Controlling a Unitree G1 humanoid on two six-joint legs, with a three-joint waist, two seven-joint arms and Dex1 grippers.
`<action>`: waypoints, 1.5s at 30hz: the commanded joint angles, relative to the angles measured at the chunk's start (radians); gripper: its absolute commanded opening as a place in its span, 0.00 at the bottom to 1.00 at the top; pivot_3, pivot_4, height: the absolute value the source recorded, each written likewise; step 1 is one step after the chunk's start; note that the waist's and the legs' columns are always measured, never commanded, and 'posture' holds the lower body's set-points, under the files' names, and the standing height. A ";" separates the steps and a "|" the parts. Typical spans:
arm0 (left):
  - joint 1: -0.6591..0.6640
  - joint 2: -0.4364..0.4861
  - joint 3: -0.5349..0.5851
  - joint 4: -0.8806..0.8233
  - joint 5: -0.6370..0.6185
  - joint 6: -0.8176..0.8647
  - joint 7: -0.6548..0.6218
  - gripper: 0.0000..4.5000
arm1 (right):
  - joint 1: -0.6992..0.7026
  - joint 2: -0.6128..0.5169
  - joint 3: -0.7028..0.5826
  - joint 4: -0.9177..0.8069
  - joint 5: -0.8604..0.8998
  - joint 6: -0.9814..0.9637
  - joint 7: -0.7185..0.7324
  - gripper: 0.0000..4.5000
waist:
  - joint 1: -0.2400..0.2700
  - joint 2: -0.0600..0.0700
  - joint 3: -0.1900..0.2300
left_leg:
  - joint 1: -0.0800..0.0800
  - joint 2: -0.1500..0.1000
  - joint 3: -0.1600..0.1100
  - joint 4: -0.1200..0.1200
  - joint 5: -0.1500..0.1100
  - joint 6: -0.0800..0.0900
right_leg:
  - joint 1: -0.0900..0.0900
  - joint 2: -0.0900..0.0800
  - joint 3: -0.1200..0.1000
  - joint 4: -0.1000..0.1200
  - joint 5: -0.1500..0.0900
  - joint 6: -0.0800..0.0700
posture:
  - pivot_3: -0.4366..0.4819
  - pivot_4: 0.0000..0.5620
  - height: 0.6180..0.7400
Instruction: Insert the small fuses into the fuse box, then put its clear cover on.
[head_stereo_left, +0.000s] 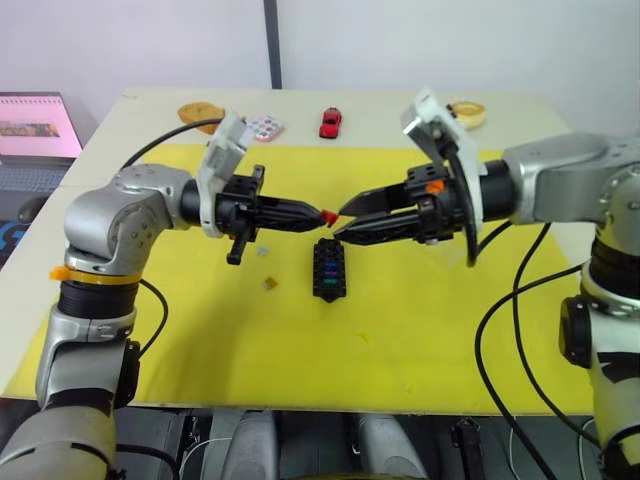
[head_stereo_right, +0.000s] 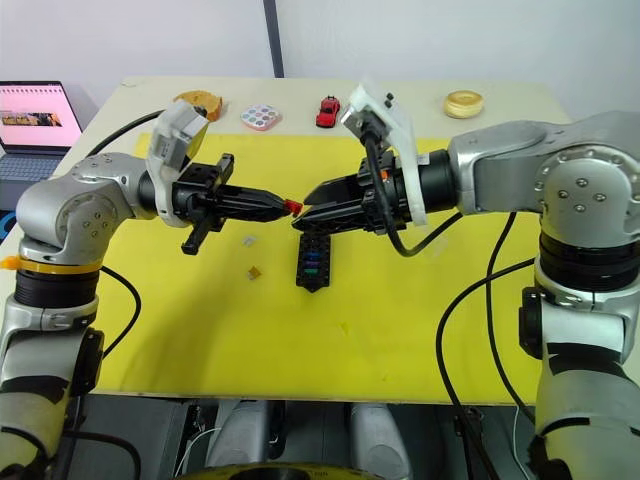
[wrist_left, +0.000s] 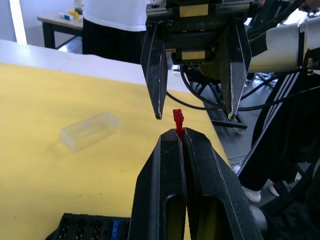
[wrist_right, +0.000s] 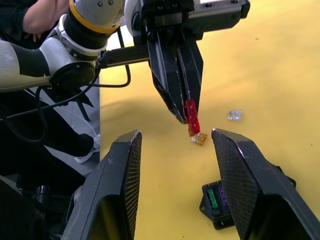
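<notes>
**Red fuse held out between two grippers above the fuse box**

On the left, the left gripper reaches toward the middle of the yellow mat, its two black fingers pressed together on a red fuse that sticks out past their tips. Below and a little to the left of it, an amber fuse and a pale grey fuse lie loose on the mat, near the mat's middle. The fuse box sits on the mat's middle, directly under the spot where the two grippers meet; green, purple and blue fuses already show in its slots. On the right, the right gripper points back at the left one with its fingers spread apart, one on each side of the red fuse and touching nothing. The clear cover lies flat on the mat beyond the fuse box, toward the mat's right side. A red toy car stands on the table's far edge.

This looks like a handover of the red fuse. The risk is the tiny grip area: if the right fingers close off-centre, or the left fingers let go too soon, the fuse could twist or drop onto the mat or box.
</notes>
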 joint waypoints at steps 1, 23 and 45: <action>-0.006 0.007 0.003 -0.033 -0.017 -0.019 -0.003 0.00 | -0.025 0.004 -0.013 -0.012 -0.004 -0.013 -0.001 0.51 | 0.000 0.000 0.000 | 0.000 0.000 0.000 0.000 0.000 0.000 | 0.000 0.000 0.000 0.000 0.000 0.000 | 0.48 0.27 1.00; 0.006 0.007 0.000 -0.050 -0.022 -0.010 0.016 0.00 | -0.026 0.015 0.000 -0.021 -0.017 -0.035 0.008 0.23 | 0.000 0.000 0.000 | 0.000 0.000 0.000 0.000 0.000 0.000 | 0.000 0.000 0.000 0.000 0.000 0.000 | 0.48 0.27 1.00; 0.115 0.041 -0.178 0.128 0.321 -0.413 0.019 0.88 | 0.026 -0.127 0.492 -0.002 -0.635 -0.582 0.246 0.00 | -0.004 0.000 0.000 | -0.001 0.000 0.001 0.000 0.000 0.000 | -0.002 0.000 0.000 -0.001 0.000 0.000 | 0.48 0.27 1.00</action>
